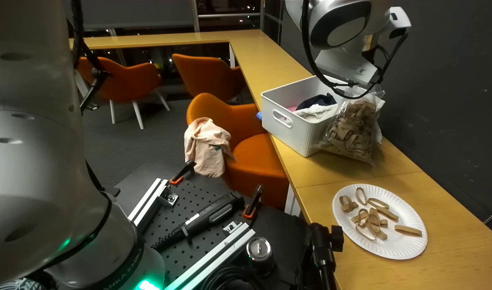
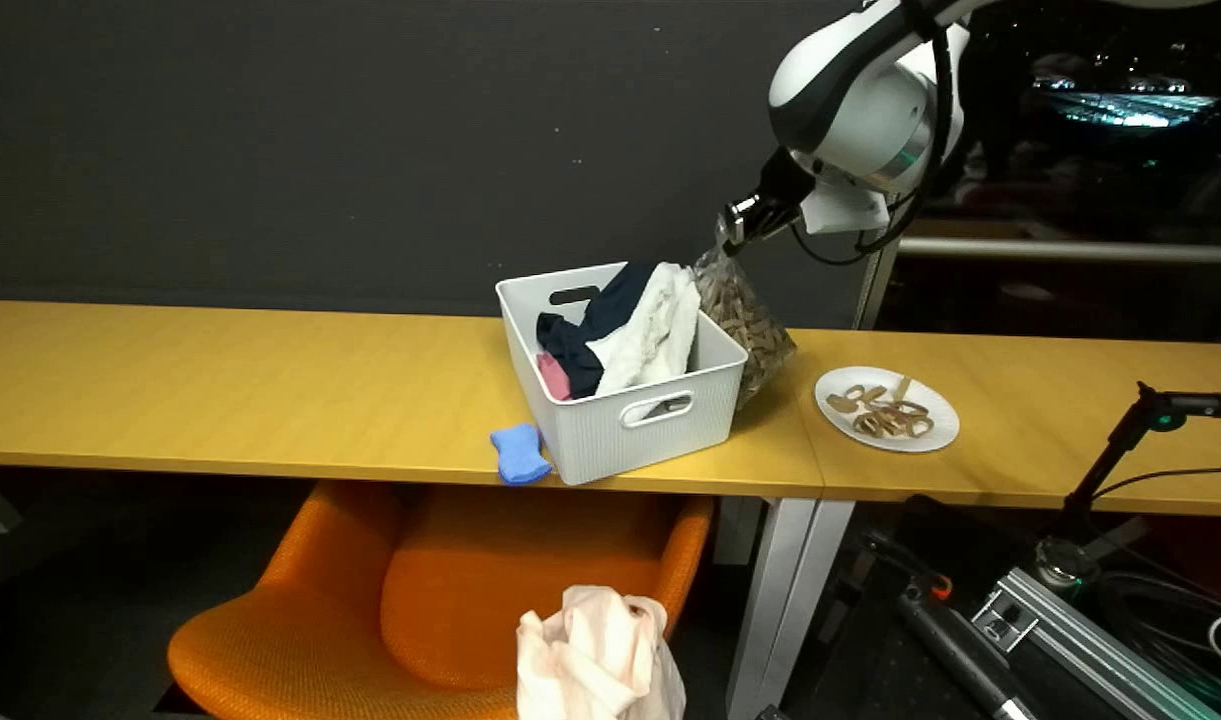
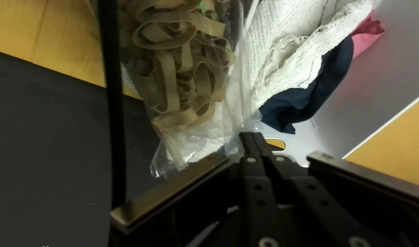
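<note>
Wrist view shows your gripper (image 3: pixel 252 134) clamped on the bag (image 3: pixel 185 137) by its top, probably because that pinches flat. Beside the bag sits the box (image 3: pixel 367 96).

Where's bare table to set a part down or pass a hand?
Biggest patch: table past the blue sponge and bin, bordered by the wall. Another: past the plate, away from the bin. Between plate and bag, a narrow strip, probably tight for a hand. Crowded: the bin's bag side, where the shut gripper holds the bag.

Glossy plastic bag (image 1: pixel 350 131), ribbed plastic basket (image 2: pixel 620 450), rough cloth (image 3: pixel 298 51), smooth wooden table (image 2: pixel 250 390)
</note>
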Controlling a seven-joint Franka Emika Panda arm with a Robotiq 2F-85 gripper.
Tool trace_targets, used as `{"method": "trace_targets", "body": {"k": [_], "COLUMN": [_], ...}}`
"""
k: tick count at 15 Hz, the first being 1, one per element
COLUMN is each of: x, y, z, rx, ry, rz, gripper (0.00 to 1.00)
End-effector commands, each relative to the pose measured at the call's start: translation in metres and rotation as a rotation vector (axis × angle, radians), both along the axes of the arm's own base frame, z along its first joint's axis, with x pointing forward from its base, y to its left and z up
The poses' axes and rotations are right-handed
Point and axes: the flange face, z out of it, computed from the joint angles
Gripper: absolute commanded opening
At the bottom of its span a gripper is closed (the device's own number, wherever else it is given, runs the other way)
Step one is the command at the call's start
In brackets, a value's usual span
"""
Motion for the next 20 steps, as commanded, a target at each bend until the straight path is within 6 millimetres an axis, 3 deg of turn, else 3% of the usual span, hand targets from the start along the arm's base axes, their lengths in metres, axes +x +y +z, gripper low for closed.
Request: {"method": "trace_targets", "body": {"k": [1, 5, 10, 11, 12, 15, 20], "x": [-0.012, -0.007, -0.015, -0.017, -0.019, -0.022, -0.025], "y": [-0.007, -0.009, -0.014, -0.016, -0.018, -0.021, -0.023], "z": [0.021, 0.011, 0.002, 0.001, -0.001, -0.003, 0.0], "rx": [-0.012, -0.004, -0.015, -0.018, -0.019, -0.013, -0.017], "ry": [-0.033, -0.024, -0.027, -0.026, -0.025, -0.026, 0.041], "rz": [0.057, 0.207, 0.35, 0.363, 0.368, 0.382, 0.293], "gripper": [0.0, 0.0, 0.0, 0.04, 0.28, 0.39, 0.74]}}
